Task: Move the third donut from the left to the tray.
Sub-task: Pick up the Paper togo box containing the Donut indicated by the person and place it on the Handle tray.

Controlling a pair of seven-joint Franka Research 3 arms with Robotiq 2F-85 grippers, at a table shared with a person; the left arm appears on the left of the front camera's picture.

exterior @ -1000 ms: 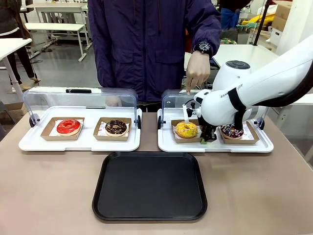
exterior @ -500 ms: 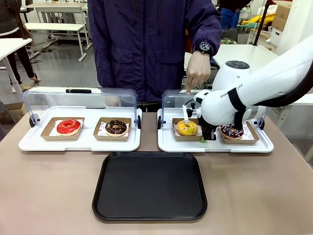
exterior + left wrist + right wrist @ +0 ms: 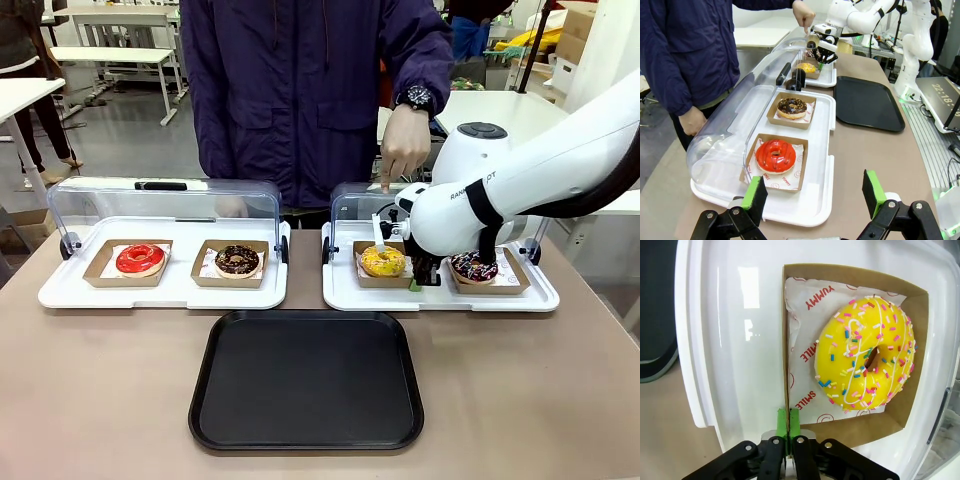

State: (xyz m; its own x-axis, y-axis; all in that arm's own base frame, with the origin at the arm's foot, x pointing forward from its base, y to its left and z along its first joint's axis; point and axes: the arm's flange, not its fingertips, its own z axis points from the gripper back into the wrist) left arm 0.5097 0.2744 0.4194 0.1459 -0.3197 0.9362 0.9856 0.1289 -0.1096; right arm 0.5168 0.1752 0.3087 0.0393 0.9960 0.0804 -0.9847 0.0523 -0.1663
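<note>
The third donut from the left (image 3: 381,262) has yellow icing with sprinkles and sits in a shallow brown cardboard holder (image 3: 855,432) on the right-hand white tray. My right gripper (image 3: 418,281) is at the holder's right front corner, and its green pads (image 3: 782,422) are pinched shut on the holder's thin side wall. The yellow donut (image 3: 867,360) lies just beyond the fingers. The black tray (image 3: 305,380) lies at the table's near middle. In the left wrist view my left gripper (image 3: 814,196) hangs open above the left white tray's near end, close to the red donut (image 3: 775,155).
A red donut (image 3: 140,259) and a chocolate donut (image 3: 237,260) sit on the left white tray (image 3: 160,293). Another dark donut (image 3: 475,267) lies right of my right gripper. Both clear lids stand raised. The person's hand (image 3: 404,150) holds the right lid up.
My right gripper's jaws have closed on the holder's side wall. The yellow donut and its holder have shifted very slightly; the arm has hardly moved.
</note>
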